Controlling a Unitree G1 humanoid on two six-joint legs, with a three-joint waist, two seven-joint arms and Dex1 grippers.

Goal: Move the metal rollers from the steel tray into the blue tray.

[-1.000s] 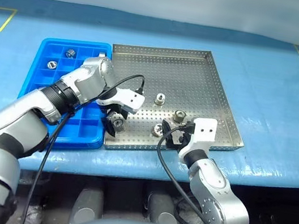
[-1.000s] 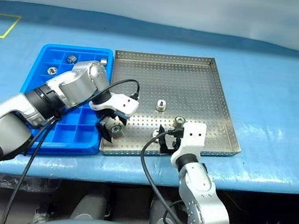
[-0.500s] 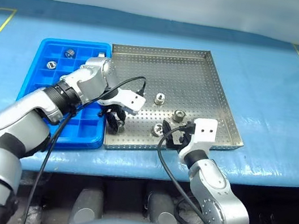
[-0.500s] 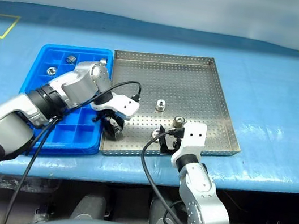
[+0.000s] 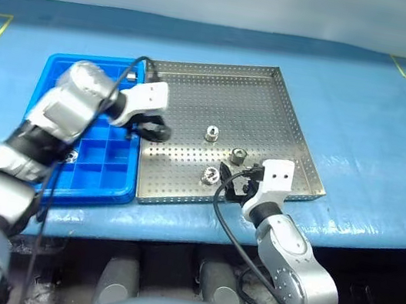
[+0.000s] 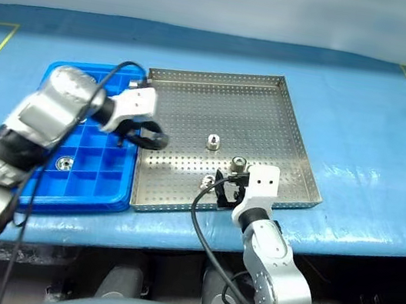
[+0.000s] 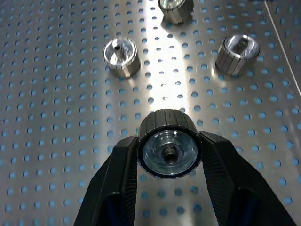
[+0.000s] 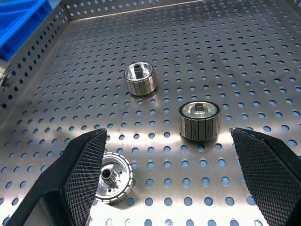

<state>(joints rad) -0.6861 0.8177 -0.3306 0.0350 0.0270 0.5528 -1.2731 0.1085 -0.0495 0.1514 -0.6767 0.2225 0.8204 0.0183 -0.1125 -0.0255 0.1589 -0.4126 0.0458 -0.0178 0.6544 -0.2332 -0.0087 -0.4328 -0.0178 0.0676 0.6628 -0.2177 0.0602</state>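
Steel tray [image 7: 56,56]: left tool [image 7: 167,188] (clamped) round roller [image 7: 168,150]

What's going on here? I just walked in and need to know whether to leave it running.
A humanoid robot is moving metal rollers out of the steel tray into the blue tray. Its left gripper is shut on one roller, held above the steel tray's left side near the blue tray. Three rollers lie loose on the steel tray. The right gripper hovers open over them at the near edge. At least one roller sits in a blue cell.
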